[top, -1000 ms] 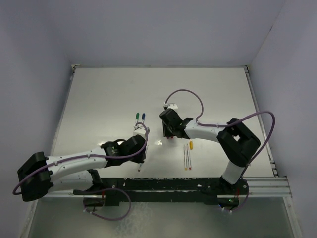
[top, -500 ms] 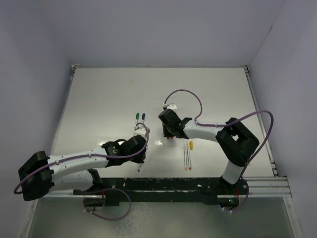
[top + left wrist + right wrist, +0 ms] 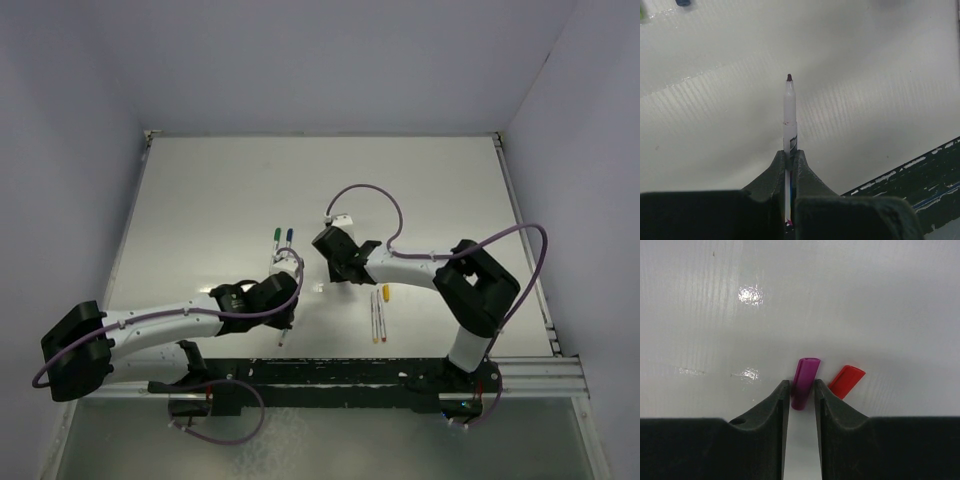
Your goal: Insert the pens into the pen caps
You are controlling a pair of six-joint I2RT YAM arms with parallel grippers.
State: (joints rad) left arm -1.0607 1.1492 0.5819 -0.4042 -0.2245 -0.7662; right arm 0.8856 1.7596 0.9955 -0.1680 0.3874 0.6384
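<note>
Caps x5: green cap (image 3: 276,233), blue cap (image 3: 289,233), magenta cap (image 3: 805,382), red cap (image 3: 847,381), yellow cap (image 3: 386,292). Pens clearly vis. x5: lone pen (image 3: 790,112), pen pair (image 3: 375,320), two pens in green and blue caps.

We can read no text, label, brand or number; the dark print on the pen (image 3: 789,117) is blurred.

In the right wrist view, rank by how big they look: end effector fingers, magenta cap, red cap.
1. End effector fingers, largest, though nearest the camera.
2. Magenta cap and red cap look alike; not ranked.
</note>
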